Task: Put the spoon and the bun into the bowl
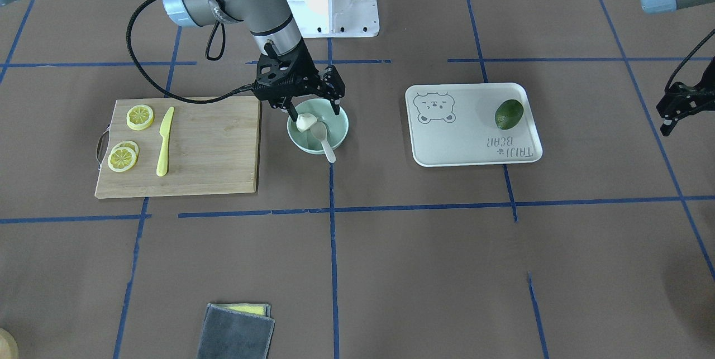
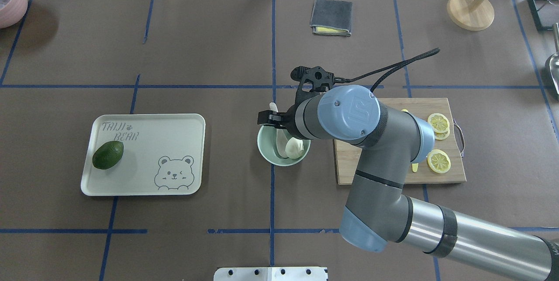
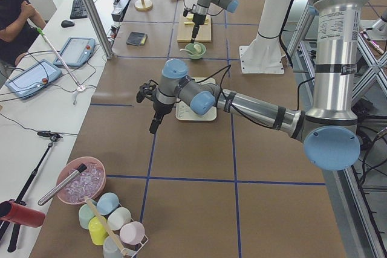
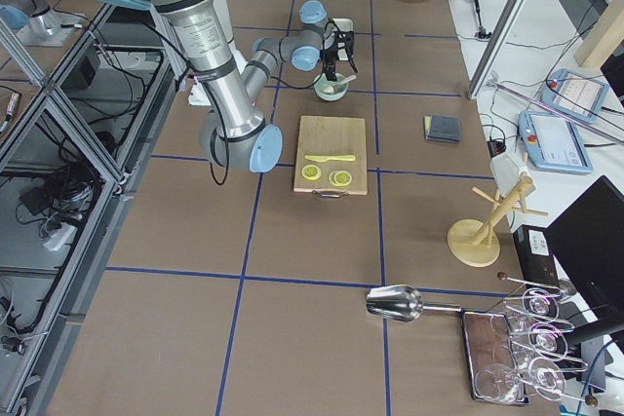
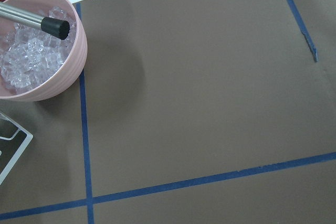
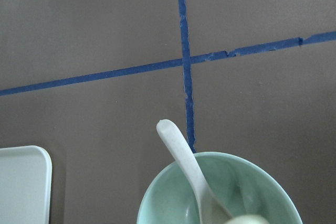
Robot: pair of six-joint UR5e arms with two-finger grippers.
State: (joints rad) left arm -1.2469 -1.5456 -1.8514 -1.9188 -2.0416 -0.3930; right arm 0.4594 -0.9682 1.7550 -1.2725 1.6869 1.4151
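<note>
The mint-green bowl (image 1: 339, 131) stands at the table's middle, between the cutting board and the tray. The white bun (image 1: 304, 121) lies inside it. The beige spoon (image 1: 323, 138) lies in it too, its handle sticking out over the rim. My right gripper (image 1: 314, 109) hangs just above the bowl, open and empty, its jaws wide either side of the bun. The right wrist view shows the spoon (image 6: 181, 156), the bowl rim (image 6: 157, 198) and a sliver of bun (image 6: 252, 220). My left gripper (image 1: 678, 105) hovers far off; it is open and empty.
A wooden cutting board (image 1: 212, 147) with lemon slices (image 1: 139, 117) and a yellow knife (image 1: 163, 141) lies beside the bowl. A white bear tray (image 1: 475, 135) holds a green fruit (image 1: 509, 114). A grey cloth (image 1: 237, 331) lies near the edge. A pink ice bowl (image 5: 63, 72) is below the left wrist.
</note>
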